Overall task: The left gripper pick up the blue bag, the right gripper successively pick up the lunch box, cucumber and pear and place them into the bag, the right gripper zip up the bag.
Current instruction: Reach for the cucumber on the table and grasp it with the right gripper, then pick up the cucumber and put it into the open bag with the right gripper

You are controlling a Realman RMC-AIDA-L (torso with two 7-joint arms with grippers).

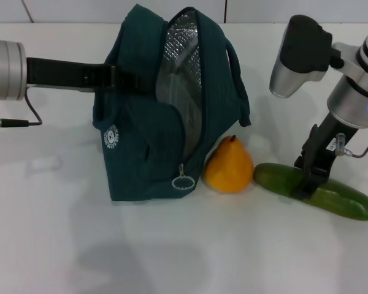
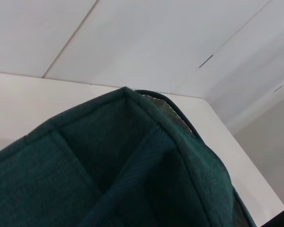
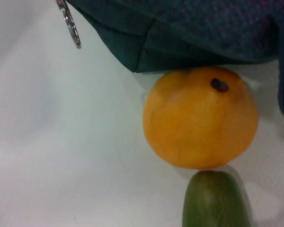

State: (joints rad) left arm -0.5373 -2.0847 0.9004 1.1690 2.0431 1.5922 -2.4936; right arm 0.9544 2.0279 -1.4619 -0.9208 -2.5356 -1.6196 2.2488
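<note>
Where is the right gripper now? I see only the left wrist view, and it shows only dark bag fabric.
Observer: The right gripper is down at the cucumber, which lies on the table to the right of the bag.
Operator: Is the pear already inside?
Observer: No. The pear stands on the table, between the blue bag and the cucumber's near end.
Operator: Is the bag open?
Observer: Yes. Its silver lining shows, and the ring pull hangs low on the front. The left gripper is at the bag's upper left edge.
</note>
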